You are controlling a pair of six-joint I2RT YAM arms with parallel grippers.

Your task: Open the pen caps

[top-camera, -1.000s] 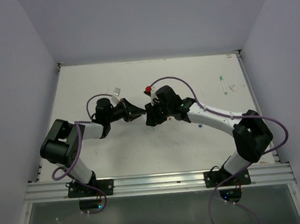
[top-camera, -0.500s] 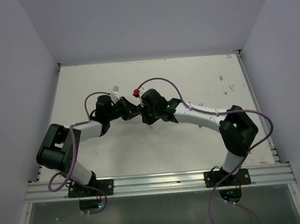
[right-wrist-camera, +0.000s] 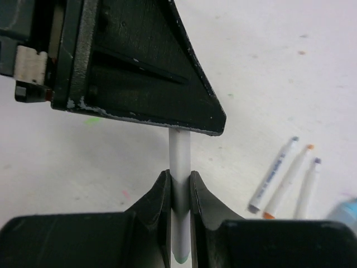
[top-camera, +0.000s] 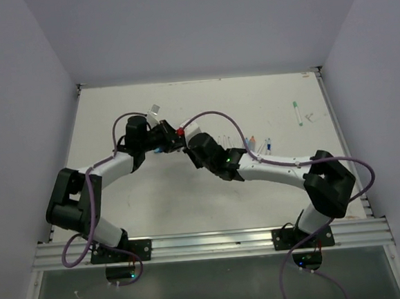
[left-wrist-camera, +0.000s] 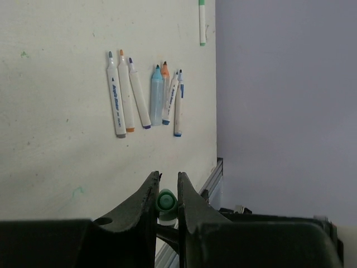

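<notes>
Gripping one pen btwn both arms over counter: L end effector clenched on green cap, R end effector clenched on barrel; other pens in row nearby.

Green cap, white pen, uncapped pens grouped

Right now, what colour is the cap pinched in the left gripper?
Green. The cap in the left gripper shows best in the left wrist view.
</notes>
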